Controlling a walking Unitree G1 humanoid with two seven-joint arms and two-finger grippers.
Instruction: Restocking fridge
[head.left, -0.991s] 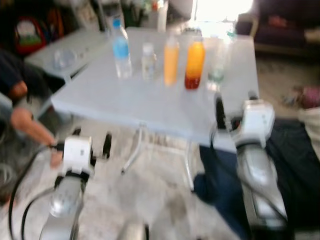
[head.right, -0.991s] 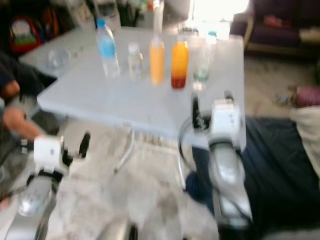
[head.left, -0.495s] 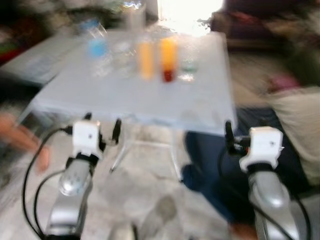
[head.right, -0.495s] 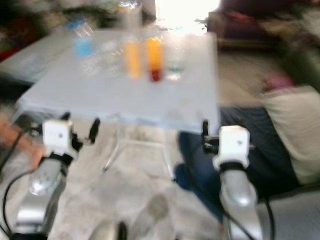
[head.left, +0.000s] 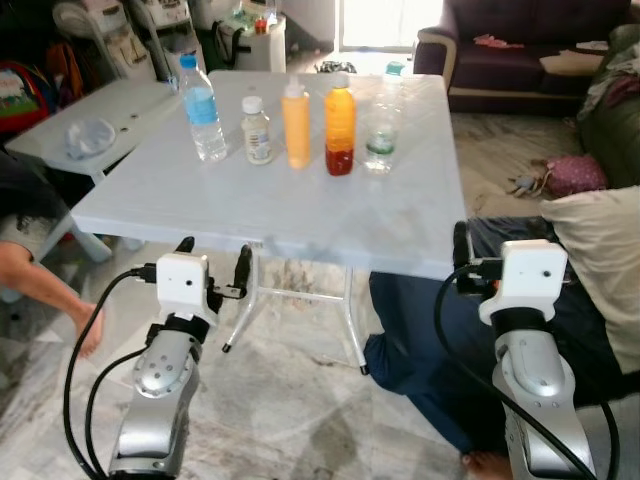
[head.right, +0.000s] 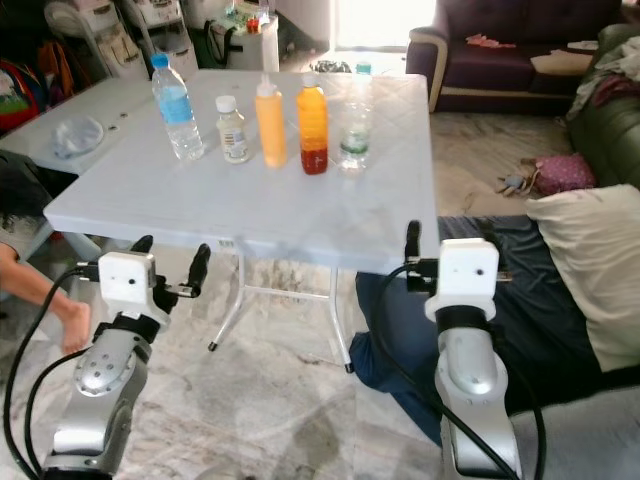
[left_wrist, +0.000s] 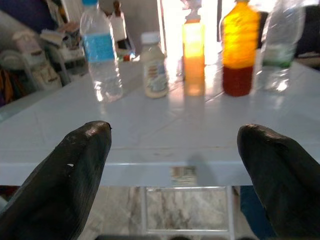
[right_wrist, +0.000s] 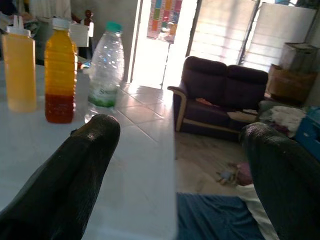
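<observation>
The left pincer (head.left: 213, 272) hangs just below the near edge of the white bench (head.left: 300, 215), fingers spread wide with nothing between them. The right pincer (right_wrist: 180, 165) sits off the bench's near right corner, fingers just as wide apart and also empty. Ahead of both, well across the benchtop, five bottles stand upright in a row. Straight beyond the left pincer are the water bottle (head.left: 203, 110) with a blue label, a small white-capped bottle (head.left: 257, 131) and a yellow bottle (head.left: 296, 124). Nearer the right pincer's line are the orange juice bottle (head.left: 340, 130) and a clear green-capped bottle (head.left: 381, 125). A person's bare leg (head.left: 45, 290) shows out past the left pincer, and a dark sofa (head.left: 500, 50) stands far beyond the right.
</observation>
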